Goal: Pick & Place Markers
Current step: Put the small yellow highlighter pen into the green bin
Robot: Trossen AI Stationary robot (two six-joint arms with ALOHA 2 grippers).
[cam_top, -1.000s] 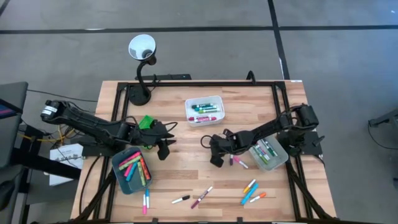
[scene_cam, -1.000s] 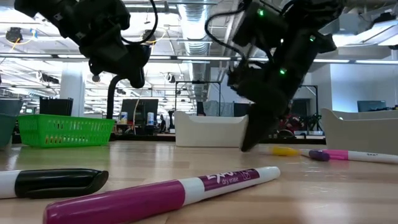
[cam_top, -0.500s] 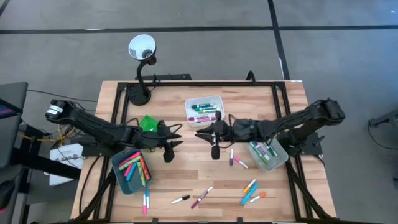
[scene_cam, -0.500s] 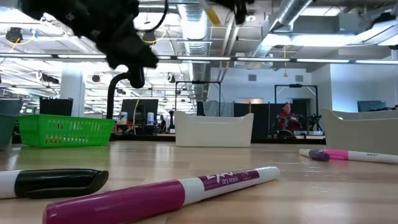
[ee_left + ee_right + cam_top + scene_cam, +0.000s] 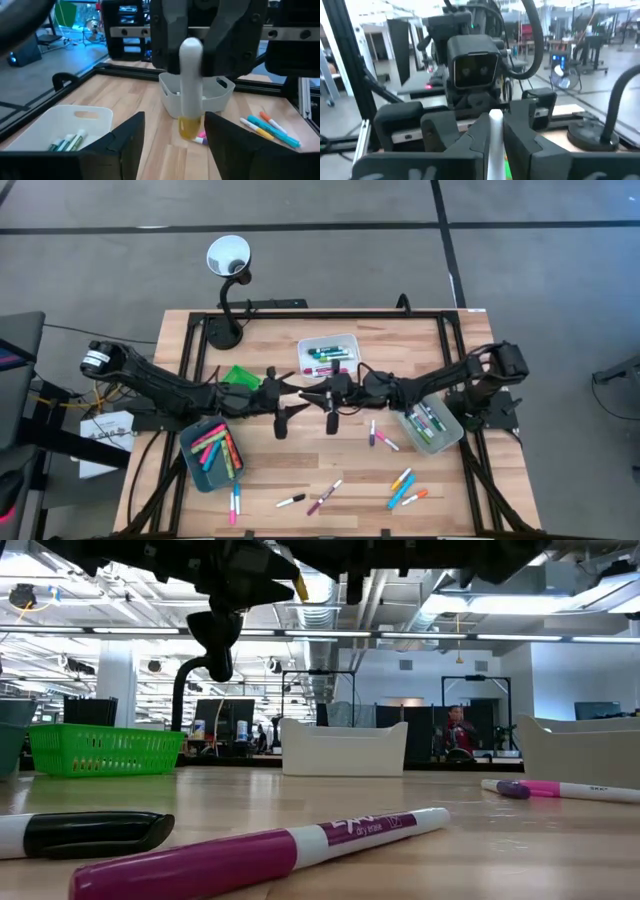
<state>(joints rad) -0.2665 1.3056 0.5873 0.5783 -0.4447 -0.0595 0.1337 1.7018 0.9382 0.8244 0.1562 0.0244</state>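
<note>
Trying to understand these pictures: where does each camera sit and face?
High view: above the table, facing straight down; left arm and right arm meet mid-table.
Low view: at table-top height, facing across a magenta marker into the room; arms overhead.
Left wrist view: on the left arm, facing past its open jaws toward a yellow-capped marker.
Right wrist view: on the right arm, facing the left arm, jaws shut on that marker.
Both wrist views share that marker.
</note>
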